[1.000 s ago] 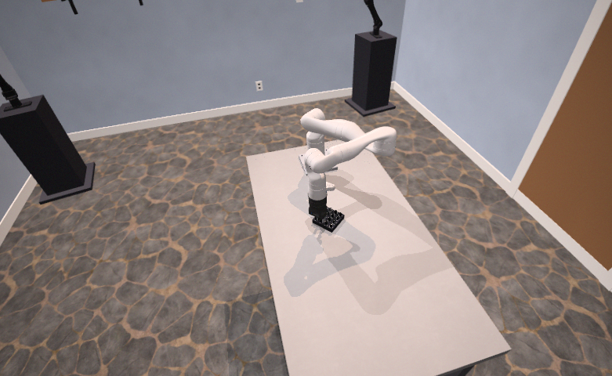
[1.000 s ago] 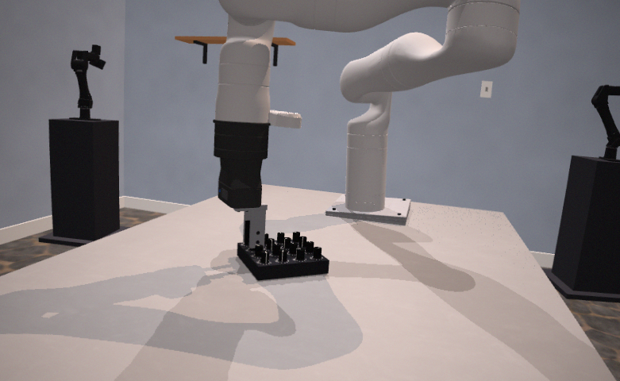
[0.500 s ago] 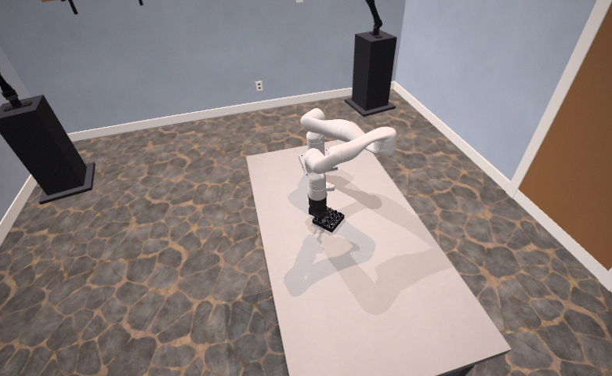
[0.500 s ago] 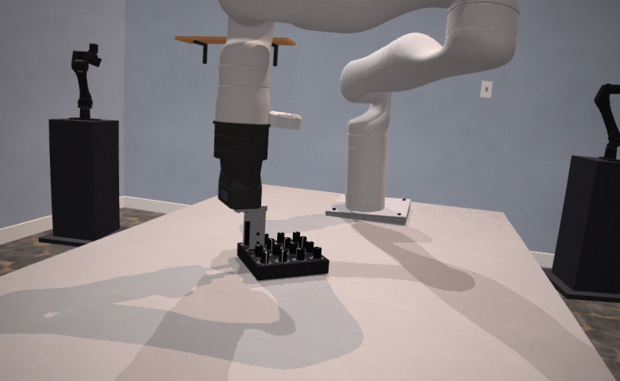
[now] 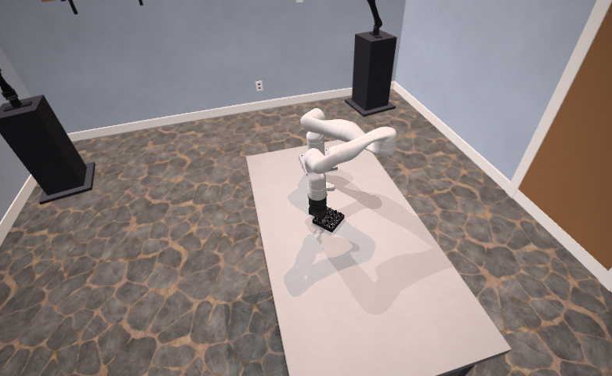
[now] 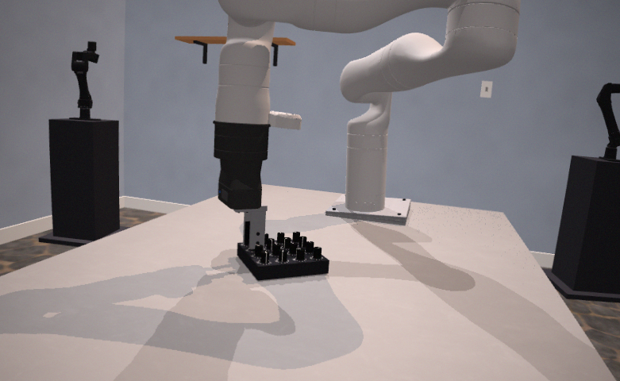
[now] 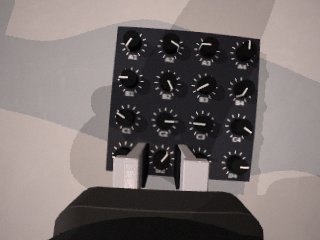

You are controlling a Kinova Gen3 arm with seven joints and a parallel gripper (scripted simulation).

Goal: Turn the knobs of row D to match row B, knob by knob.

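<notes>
The black knob box (image 5: 331, 229) (image 6: 294, 271) (image 7: 188, 107) stands on the table. In the wrist view, B1 (image 7: 130, 79) points left, B2 (image 7: 168, 83) down and slightly right, B3 (image 7: 204, 86) lower left, B4 (image 7: 244, 91) lower left. D2 (image 7: 160, 160) points upper right and D4 (image 7: 237, 164) right. D1 (image 7: 123, 152) shows a line end to the left; the left finger hides most of it. D3 (image 7: 200, 154) is mostly hidden by the right finger; its line does not show. My gripper (image 6: 255, 246) (image 7: 161, 159) is partly open, its fingers on either side of D2, with gaps visible.
Rows A and C surround row B; C2 (image 7: 165, 121) and C3 (image 7: 201, 124) stand just behind the fingers. The arm's base plate (image 6: 369, 217) is on the table (image 5: 369, 335) beyond the box. Black pedestals (image 5: 374, 70) (image 6: 83, 179) stand off the table.
</notes>
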